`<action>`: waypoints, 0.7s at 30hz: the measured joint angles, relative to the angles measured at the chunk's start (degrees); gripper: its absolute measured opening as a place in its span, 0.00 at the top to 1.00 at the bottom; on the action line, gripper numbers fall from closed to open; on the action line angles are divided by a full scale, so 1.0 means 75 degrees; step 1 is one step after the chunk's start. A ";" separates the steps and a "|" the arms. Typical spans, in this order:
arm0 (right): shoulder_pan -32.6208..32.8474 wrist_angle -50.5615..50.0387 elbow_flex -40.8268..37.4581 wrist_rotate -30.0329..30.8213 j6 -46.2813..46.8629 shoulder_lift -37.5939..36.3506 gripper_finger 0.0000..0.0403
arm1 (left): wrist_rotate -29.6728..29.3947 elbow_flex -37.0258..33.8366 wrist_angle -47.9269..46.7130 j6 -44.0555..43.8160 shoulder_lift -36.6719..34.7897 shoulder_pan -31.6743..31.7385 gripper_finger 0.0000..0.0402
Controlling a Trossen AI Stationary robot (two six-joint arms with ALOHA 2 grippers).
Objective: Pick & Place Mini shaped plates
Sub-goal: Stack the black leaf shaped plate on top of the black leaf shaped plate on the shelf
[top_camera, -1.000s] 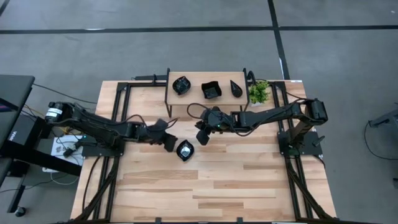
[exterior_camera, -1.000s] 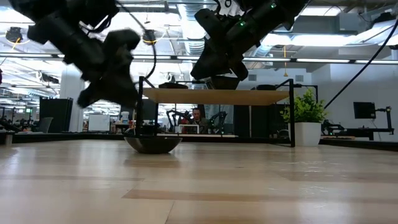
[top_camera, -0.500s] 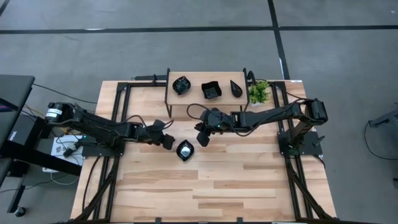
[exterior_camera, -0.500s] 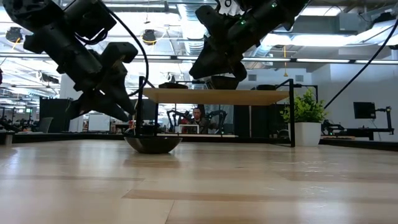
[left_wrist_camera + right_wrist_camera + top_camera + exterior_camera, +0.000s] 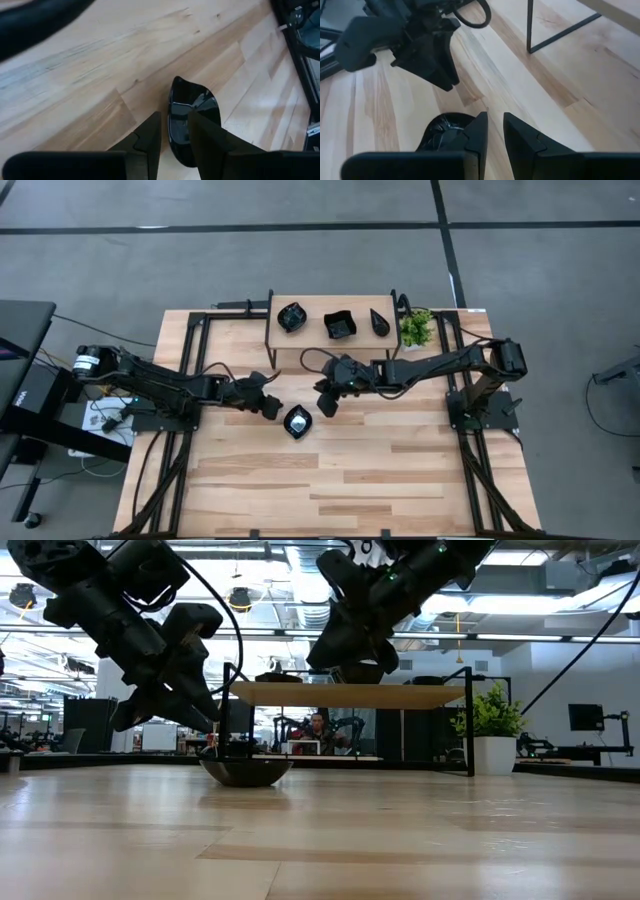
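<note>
- A glossy black teardrop plate (image 5: 297,421) is seen on the pale wood table (image 5: 400,470).
- Beside it, the left gripper (image 5: 270,408) and right gripper (image 5: 325,402) are held slightly parted (nothing grasped).

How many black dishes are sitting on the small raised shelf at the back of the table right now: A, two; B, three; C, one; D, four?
B: the high view shows three black dishes in a row on the shelf, and a fourth dish down on the table.
</note>
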 joint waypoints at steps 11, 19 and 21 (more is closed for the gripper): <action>0.0000 -0.0073 0.0000 -0.0002 -0.0003 0.0000 0.86 | 0.0148 0.0000 0.0016 0.0467 0.0000 0.0326 0.76; 0.0006 -0.0074 -0.0002 -0.0169 0.0000 0.0000 0.86 | 0.0672 0.0006 0.0154 0.0836 0.0158 0.0513 0.76; 0.0006 -0.0093 0.0000 -0.0198 0.0000 0.0000 0.86 | 0.0760 0.0009 0.0260 0.0946 0.0378 0.0510 0.76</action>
